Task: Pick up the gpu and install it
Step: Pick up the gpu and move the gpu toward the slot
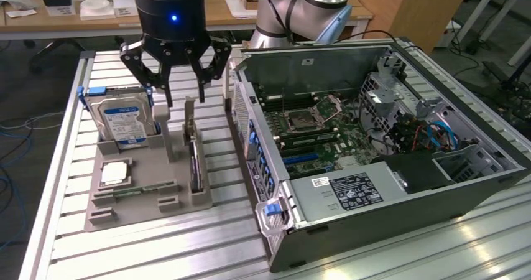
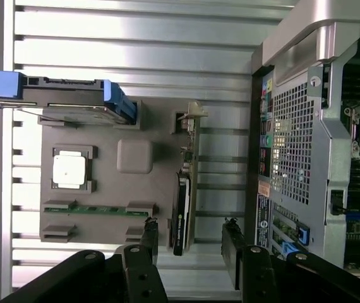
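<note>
While the fingers [image 1: 201, 87] hang spread wide and empty over the grey holder [image 1: 124, 214], we see the gpu [image 1: 193, 158] standing on its long edge in a slot directly beneath them. In the exterior view it reads as a thin dark card, its silver bracket pointing up toward the fingers and a black bulge low on one face. Towards the exterior view's left, the same holder carries a silver hard drive [image 1: 124, 121] in a blue frame, a square processor [image 1: 114, 173] and a slim green memory stick [image 1: 137, 190]. Holder and open computer case [image 1: 374, 162] share the slatted metal tabletop [image 1: 166, 255], the case just beside the holder on the exterior view's right.

Looking down from the wrist, we meet the gpu [image 2: 183, 189] edge-on: a narrow strip of board, pale bracket tab at the far end, a black block along the near half. Its near end sits between the two fingers [image 2: 232, 249], which stand clear of it on either side, gripping nothing. Beside it lie the hard drive [image 2: 54, 101], the processor [image 2: 69, 169] and the memory stick [image 2: 98, 209] in the holder [image 2: 114, 189], with the perforated wall of the computer case [image 2: 294, 145] alongside.
</note>
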`<state>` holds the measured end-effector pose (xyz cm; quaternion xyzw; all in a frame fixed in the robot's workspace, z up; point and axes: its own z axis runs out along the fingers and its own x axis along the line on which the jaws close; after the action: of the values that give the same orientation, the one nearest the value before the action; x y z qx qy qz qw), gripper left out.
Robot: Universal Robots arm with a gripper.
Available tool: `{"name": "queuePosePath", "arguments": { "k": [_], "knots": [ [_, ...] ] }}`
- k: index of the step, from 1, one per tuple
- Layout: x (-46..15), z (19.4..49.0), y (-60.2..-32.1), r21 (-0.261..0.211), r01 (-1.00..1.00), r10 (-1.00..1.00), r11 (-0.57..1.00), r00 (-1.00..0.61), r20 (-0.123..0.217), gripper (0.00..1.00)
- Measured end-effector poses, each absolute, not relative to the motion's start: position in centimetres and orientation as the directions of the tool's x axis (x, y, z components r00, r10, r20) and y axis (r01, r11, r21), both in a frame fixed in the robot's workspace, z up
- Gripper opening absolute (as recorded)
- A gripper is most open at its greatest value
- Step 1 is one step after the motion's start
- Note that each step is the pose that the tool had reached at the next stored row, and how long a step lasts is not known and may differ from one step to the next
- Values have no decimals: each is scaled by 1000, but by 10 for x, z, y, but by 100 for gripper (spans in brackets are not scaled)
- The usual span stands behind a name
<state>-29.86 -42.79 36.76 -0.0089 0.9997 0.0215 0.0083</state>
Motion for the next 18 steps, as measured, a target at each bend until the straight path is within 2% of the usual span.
{"name": "queuePosePath", "arguments": {
  "k": [18],
  "knots": [
    [-299, 361, -428, 43, -18, -17, 999, -1000, -17, 53]
  ]
}}
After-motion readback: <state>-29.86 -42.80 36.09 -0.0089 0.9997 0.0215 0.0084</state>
